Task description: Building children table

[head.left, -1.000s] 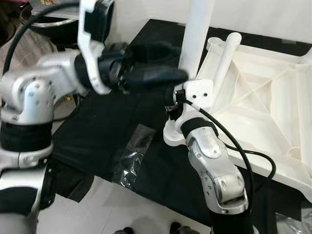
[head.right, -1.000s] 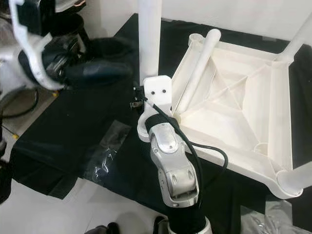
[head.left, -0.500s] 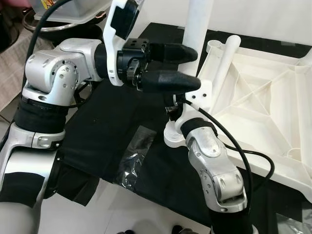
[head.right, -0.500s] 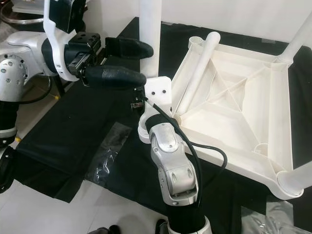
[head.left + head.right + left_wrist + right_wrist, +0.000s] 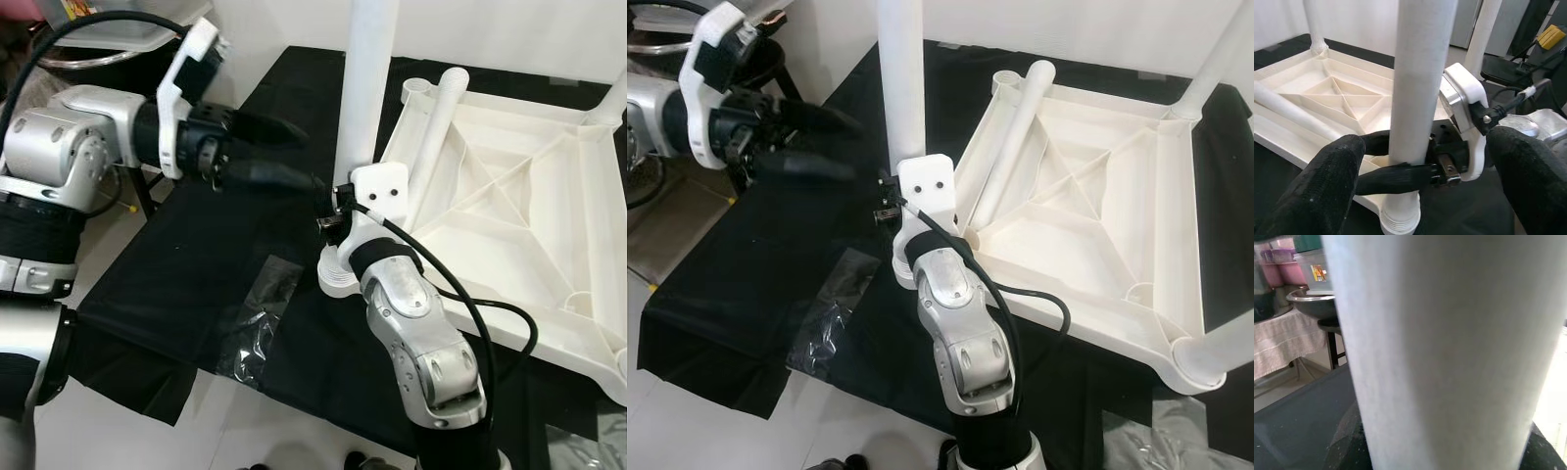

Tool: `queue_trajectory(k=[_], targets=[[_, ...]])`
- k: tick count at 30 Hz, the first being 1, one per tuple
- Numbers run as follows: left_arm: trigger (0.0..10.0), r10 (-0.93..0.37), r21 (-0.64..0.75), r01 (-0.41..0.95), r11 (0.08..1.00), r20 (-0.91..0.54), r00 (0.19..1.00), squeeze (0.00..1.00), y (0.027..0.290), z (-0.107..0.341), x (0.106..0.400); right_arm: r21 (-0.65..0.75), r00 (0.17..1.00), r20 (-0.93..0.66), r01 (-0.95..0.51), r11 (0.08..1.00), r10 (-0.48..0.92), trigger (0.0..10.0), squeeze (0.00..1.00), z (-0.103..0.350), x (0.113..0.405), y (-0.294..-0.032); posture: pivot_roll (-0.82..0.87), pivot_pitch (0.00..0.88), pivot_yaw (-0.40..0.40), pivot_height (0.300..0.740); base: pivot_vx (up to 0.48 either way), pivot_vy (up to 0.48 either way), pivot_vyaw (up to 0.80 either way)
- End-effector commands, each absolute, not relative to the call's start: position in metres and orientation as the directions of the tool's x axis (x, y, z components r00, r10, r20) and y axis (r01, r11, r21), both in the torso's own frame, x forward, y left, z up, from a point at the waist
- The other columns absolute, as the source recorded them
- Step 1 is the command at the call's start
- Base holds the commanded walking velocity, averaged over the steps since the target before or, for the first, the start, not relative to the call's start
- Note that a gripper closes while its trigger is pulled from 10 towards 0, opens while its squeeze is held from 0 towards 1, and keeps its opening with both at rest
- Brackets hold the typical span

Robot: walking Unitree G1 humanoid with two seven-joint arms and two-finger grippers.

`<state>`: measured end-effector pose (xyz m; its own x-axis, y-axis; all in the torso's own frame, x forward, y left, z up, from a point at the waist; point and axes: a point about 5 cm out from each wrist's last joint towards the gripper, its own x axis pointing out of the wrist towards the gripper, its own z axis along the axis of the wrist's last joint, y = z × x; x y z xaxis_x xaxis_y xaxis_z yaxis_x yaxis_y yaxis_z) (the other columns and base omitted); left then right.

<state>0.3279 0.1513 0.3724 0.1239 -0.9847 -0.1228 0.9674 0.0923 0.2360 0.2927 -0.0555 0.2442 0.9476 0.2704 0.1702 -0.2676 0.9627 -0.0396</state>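
A white plastic table top (image 5: 519, 245) lies upside down on a black cloth. One white leg (image 5: 364, 88) stands upright in its near left corner, lower end (image 5: 336, 277) in the socket. My right gripper (image 5: 338, 208) is shut on this leg low down; the left wrist view shows its black fingers (image 5: 1400, 174) wrapped around the leg. My left gripper (image 5: 312, 157) is open, a little to the left of the leg and not touching it. A loose leg (image 5: 438, 132) lies across the table top. Another leg (image 5: 1220, 54) stands at the far right corner.
The black cloth (image 5: 186, 274) ends at white floor on the near side. A crumpled clear plastic bag (image 5: 257, 315) lies on it near the leg's foot. A metal bowl (image 5: 93, 54) on a stand sits at the far left, behind my left arm.
My left gripper, whose fingers were up against the upright leg, has drawn back to the left. The right gripper keeps hold of the leg. The camera has shifted slightly.
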Motion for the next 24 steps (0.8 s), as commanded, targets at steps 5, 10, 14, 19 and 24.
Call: queue_trajectory(k=[5, 10, 14, 19, 24], targets=[[10.0, -0.994, 0.281, 0.954, 0.107, 0.026, 0.104, 0.00, 0.131, 0.392, 0.333, 0.019, 0.941, -0.155, -0.302, 0.953, 0.301, 10.0, 0.00, 0.182, 0.298, -0.050, -0.06, 0.238, 0.032, 0.740, 0.000, 0.000, 0.00], [10.0, -0.994, 0.304, 0.950, 0.077, 0.099, 0.049, 0.00, 0.109, 0.407, 0.334, 0.028, 0.934, -0.150, -0.324, 0.946, 0.325, 10.0, 0.00, 0.183, 0.296, -0.046, -0.06, 0.238, 0.032, 0.740, 0.000, 0.000, 0.00], [10.0, -0.994, 0.316, 0.947, 0.062, 0.109, 0.028, 0.00, 0.100, 0.412, 0.334, 0.030, 0.928, -0.142, -0.345, 0.938, 0.346, 10.0, 0.00, 0.184, 0.295, -0.042, -0.06, 0.236, 0.032, 0.740, 0.000, 0.000, 0.00], [10.0, -0.993, 0.317, 0.946, 0.065, 0.117, 0.029, 0.00, 0.094, 0.416, 0.336, 0.024, 0.923, -0.134, -0.362, 0.932, 0.362, 10.0, 0.00, 0.186, 0.295, -0.040, -0.06, 0.235, 0.034, 0.740, 0.000, 0.000, 0.00], [0.0, -0.993, 0.298, 0.953, 0.061, 0.115, 0.028, 0.00, 0.088, 0.418, 0.338, 0.013, 0.919, -0.121, -0.377, 0.926, 0.376, 10.0, 0.00, 0.187, 0.295, -0.038, -0.06, 0.235, 0.037, 0.740, 0.000, 0.000, 0.00]])
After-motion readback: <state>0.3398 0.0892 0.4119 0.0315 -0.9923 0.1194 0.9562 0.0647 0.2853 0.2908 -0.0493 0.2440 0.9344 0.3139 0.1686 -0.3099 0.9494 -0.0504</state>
